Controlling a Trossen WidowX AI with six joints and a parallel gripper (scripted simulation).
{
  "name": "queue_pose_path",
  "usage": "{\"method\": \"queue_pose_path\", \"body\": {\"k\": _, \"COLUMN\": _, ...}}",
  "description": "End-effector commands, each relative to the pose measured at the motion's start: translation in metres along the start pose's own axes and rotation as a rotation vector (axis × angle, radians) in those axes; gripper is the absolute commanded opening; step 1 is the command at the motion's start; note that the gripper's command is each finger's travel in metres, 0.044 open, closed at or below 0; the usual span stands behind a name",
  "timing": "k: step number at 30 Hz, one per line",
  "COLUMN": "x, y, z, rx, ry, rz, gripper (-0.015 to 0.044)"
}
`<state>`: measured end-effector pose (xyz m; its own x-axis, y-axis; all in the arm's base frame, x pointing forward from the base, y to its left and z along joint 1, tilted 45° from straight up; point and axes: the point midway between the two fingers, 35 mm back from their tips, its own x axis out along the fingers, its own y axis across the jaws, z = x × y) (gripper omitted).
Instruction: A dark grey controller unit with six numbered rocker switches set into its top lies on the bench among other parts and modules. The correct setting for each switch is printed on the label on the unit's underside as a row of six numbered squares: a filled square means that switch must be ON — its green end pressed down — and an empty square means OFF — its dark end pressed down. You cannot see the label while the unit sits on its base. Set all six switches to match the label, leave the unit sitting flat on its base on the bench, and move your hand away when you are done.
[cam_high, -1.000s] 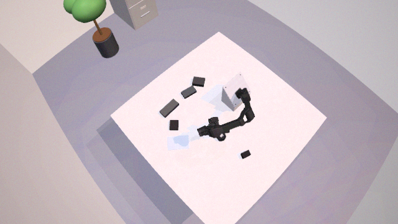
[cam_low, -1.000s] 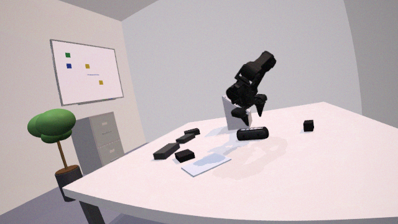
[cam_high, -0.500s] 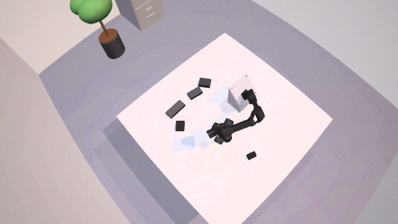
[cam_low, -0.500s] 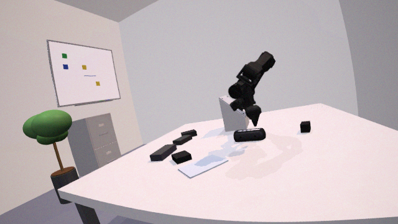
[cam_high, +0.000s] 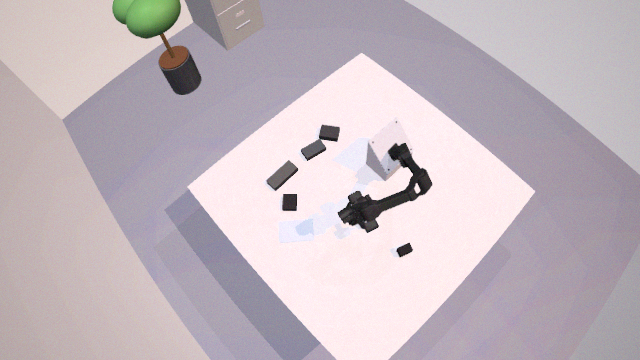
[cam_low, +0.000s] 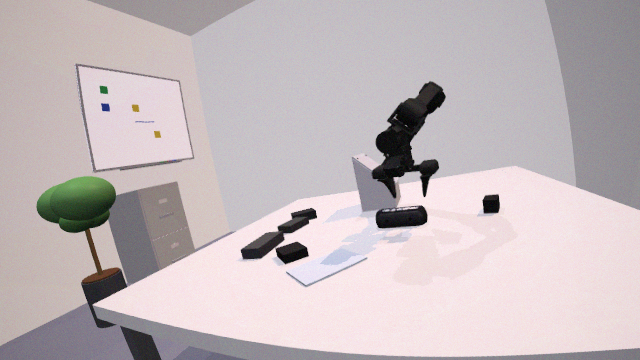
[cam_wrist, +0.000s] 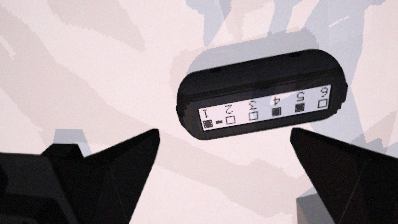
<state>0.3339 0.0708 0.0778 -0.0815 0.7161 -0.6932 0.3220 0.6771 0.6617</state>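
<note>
Hanging over the smooth, pale table (cam_high: 320, 300) (cam_low: 450, 300) (cam_wrist: 240, 195), your gripper (cam_high: 363, 211) (cam_low: 410, 195) (cam_wrist: 224, 134) has its fingers spread wide, with nothing between them. From the top, you can't pick out the controller. Up and right of the gripper leans a flat, light grey panel (cam_high: 389, 140) (cam_low: 367, 187) with small dark dots near its corners. To its upper left lie three dark, matte bricks (cam_high: 329, 133) (cam_high: 313, 149) (cam_high: 282, 175) (cam_low: 304, 214) (cam_low: 293, 224) (cam_low: 262, 245), and to its left a squarish black block (cam_high: 289, 202) (cam_low: 292, 252). A small black block (cam_high: 404, 249) (cam_low: 491, 203) sits to its lower right.

In the exterior view, you have the controller (cam_low: 401, 217) (cam_wrist: 260, 80) on the table just below the gripper, a dark, rounded, elongated body. A thin, flat sheet (cam_high: 292, 232) (cam_low: 327, 270) lies nearer the camera than the gripper, to its lower left.

At the wrist, your gripper's tapered black fingers flank the view, tips apart from the controller, which lies beyond them, slightly slanted. Its underside faces you, with a glossy white label (cam_wrist: 265, 107): squares 1, 4 and 5 are filled; 2, 3 and 6 are empty. The rockers are hidden.
</note>
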Motion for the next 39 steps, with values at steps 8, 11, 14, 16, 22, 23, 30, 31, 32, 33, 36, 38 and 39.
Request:
{"method": "queue_pose_path", "body": {"k": 8, "x": 0.0, "y": 0.007, "z": -0.006, "rx": -0.707, "ry": -0.06, "rz": -0.009, "gripper": 0.044}}
{"method": "queue_pose_path", "body": {"k": 11, "x": 0.0, "y": 0.009, "z": -0.007, "rx": -0.908, "ry": -0.075, "rz": -0.019, "gripper": 0.044}}
{"method": "queue_pose_path", "body": {"k": 14, "x": 0.0, "y": 0.01, "z": -0.009, "rx": -1.108, "ry": -0.089, "rz": -0.032, "gripper": 0.044}}
{"method": "queue_pose_path", "body": {"k": 16, "x": 0.001, "y": 0.011, "z": -0.01, "rx": -1.242, "ry": -0.098, "rz": -0.042, "gripper": 0.044}}
{"method": "queue_pose_path", "body": {"k": 22, "x": 0.001, "y": 0.014, "z": -0.013, "rx": -1.642, "ry": -0.122, "rz": -0.081, "gripper": 0.044}}
{"method": "queue_pose_path", "body": {"k": 23, "x": 0.001, "y": 0.015, "z": -0.013, "rx": -1.697, "ry": -0.125, "rz": -0.087, "gripper": 0.044}}
{"method": "queue_pose_path", "body": {"k": 30, "x": 0.001, "y": 0.015, "z": -0.014, "rx": -1.741, "ry": -0.127, "rz": -0.092, "gripper": 0.044}}
{"method": "queue_pose_path", "body": {"k": 31, "x": 0.002, "y": 0.015, "z": -0.014, "rx": -1.741, "ry": -0.127, "rz": -0.092, "gripper": 0.044}}
{"method": "queue_pose_path", "body": {"k": 32, "x": 0.002, "y": 0.015, "z": -0.013, "rx": -1.741, "ry": -0.127, "rz": -0.092, "gripper": 0.044}}
{"method": "queue_pose_path", "body": {"k": 33, "x": 0.004, "y": 0.015, "z": -0.013, "rx": -1.741, "ry": -0.127, "rz": -0.092, "gripper": 0.044}}
{"method": "queue_pose_path", "body": {"k": 36, "x": 0.008, "y": 0.015, "z": -0.012, "rx": -1.741, "ry": -0.127, "rz": -0.093, "gripper": 0.044}}
{"method": "queue_pose_path", "body": {"k": 38, "x": 0.012, "y": 0.015, "z": -0.011, "rx": -1.741, "ry": -0.126, "rz": -0.093, "gripper": 0.044}}
{"method": "queue_pose_path", "body": {"k": 39, "x": 0.013, "y": 0.016, "z": -0.011, "rx": -1.741, "ry": -0.126, "rz": -0.093, "gripper": 0.044}}
